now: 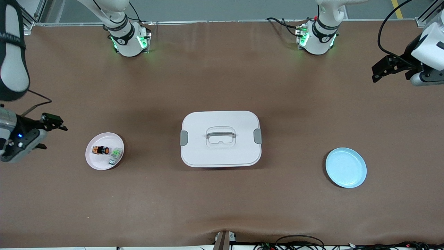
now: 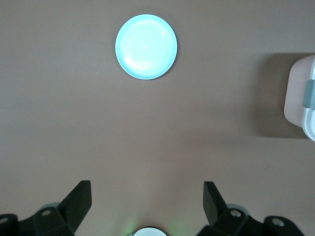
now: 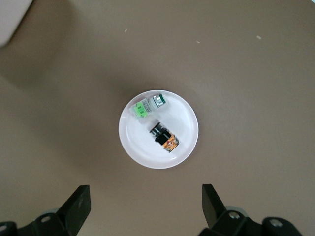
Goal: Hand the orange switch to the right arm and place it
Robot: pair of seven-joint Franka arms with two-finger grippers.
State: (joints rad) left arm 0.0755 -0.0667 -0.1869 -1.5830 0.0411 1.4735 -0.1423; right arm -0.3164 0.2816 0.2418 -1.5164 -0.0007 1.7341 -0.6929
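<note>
The orange switch (image 1: 101, 150), a stubby black cylinder with an orange cap, lies on its side on a small white plate (image 1: 92, 159) toward the right arm's end of the table. The right wrist view shows the switch (image 3: 165, 136) on that plate (image 3: 133, 147). My right gripper (image 1: 53, 137) hangs open over bare table beside the plate, with nothing between its fingers (image 3: 78, 201). My left gripper (image 1: 390, 74) hangs open and empty over the table at the left arm's end; its wrist view shows its fingers (image 2: 78, 199) wide apart.
One small green-and-clear part shares the white plate with the switch. A white lidded box (image 1: 221, 139) with a handle stands mid-table. A light blue plate (image 1: 346, 167) lies toward the left arm's end. Cables run along the table's near edge.
</note>
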